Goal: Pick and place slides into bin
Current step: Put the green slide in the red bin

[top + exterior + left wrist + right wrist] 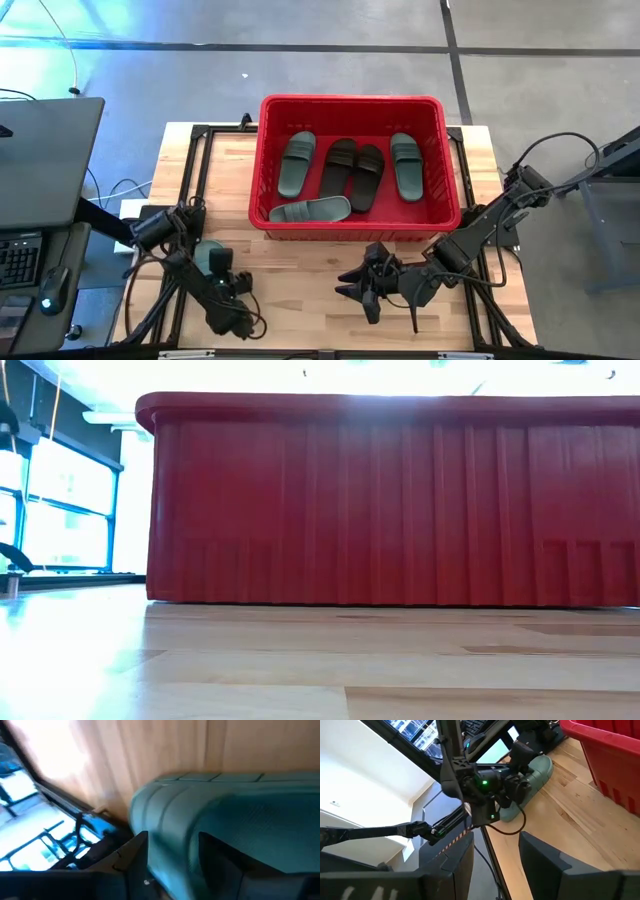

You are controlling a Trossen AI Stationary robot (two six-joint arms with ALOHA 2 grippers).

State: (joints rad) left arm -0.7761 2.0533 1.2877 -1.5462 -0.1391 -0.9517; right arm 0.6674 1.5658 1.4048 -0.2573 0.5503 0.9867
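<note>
My left fingers (212, 262) are down at the near left of the tabletop (300, 270), sitting over the last green slide (210, 258); can't tell if they're clamped on it or just around it. My right fingers (362, 285) hang spread open and empty over the near middle. Further back, the red bin (352, 104) holds five slides: three green (297, 163) and, in the middle, a black pair (352, 174).
</note>
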